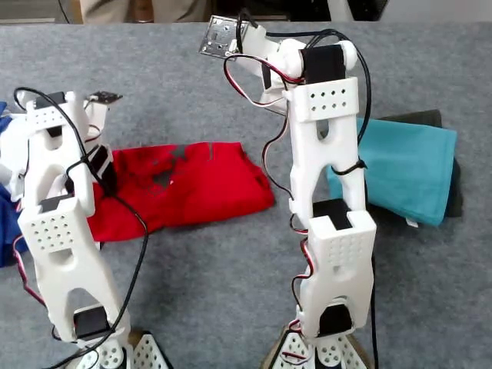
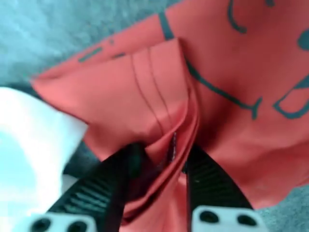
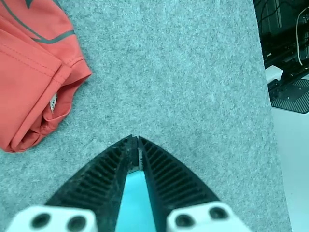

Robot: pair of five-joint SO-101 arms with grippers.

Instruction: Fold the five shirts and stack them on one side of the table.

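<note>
Left end effector [image 2: 161, 151] part open around red shirt [image 2: 231, 125], right end effector [image 3: 136, 140] pressed together, print [image 2: 166, 26] unreadable

- No text, number or sign can be read
- red shirt [image 1: 204, 192]: dark printed marks, not legible as letters
- white tag [image 3: 52, 103] in its hem: print too small to tell
</note>
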